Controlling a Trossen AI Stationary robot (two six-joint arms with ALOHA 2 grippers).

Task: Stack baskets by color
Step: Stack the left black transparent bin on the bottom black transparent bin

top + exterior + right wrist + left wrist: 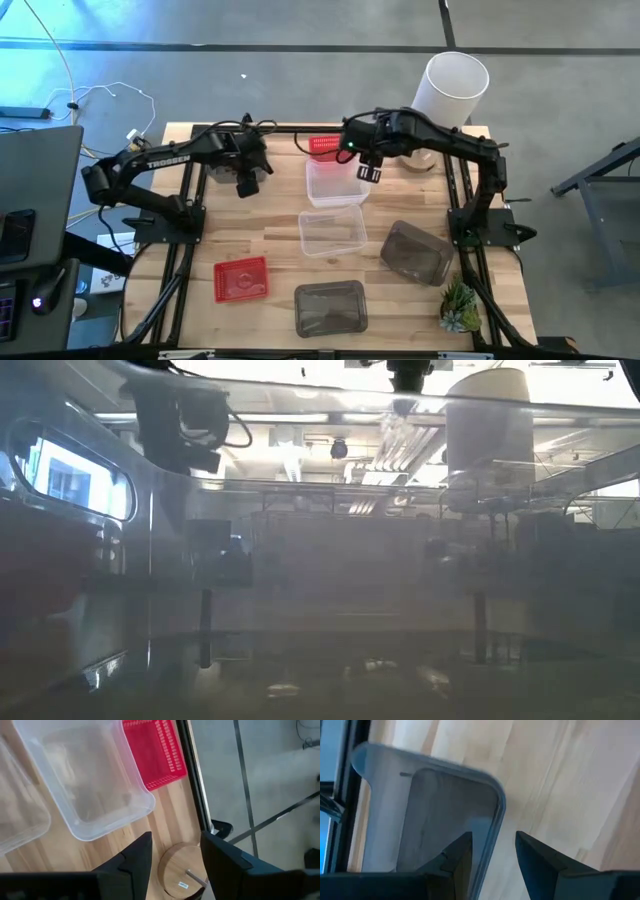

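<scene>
Just below right hand (369, 173) (open): clear basket (333, 181)

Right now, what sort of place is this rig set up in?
Probably a lab or workshop: a pale wooden worktable on a black metal frame, bare grey concrete floor, loose white cables.

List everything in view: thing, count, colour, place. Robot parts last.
red baskets: 2, red; one at the far edge, one front left
clear baskets: 2, see-through; mid-table
grey baskets: 3, smoky; front centre, right, far left under the left arm
cylinder: 1, white; far right corner
wooden disc: 1, tan; by the cylinder
plant: 1, green; front right
table: 1, light wood
left gripper: open, far left
right gripper: open, far centre
</scene>
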